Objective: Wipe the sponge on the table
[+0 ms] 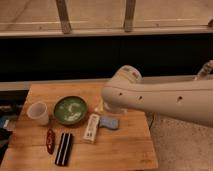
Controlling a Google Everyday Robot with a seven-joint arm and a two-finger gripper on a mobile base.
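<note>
Sponge (110, 122) lay flat at lower centre of the table (125, 156), just beside the white tube (92, 128) — the gripper (unseen past the white arm (160, 100), state untellable) should meet any grasp squarely, clear of that tube.
</note>
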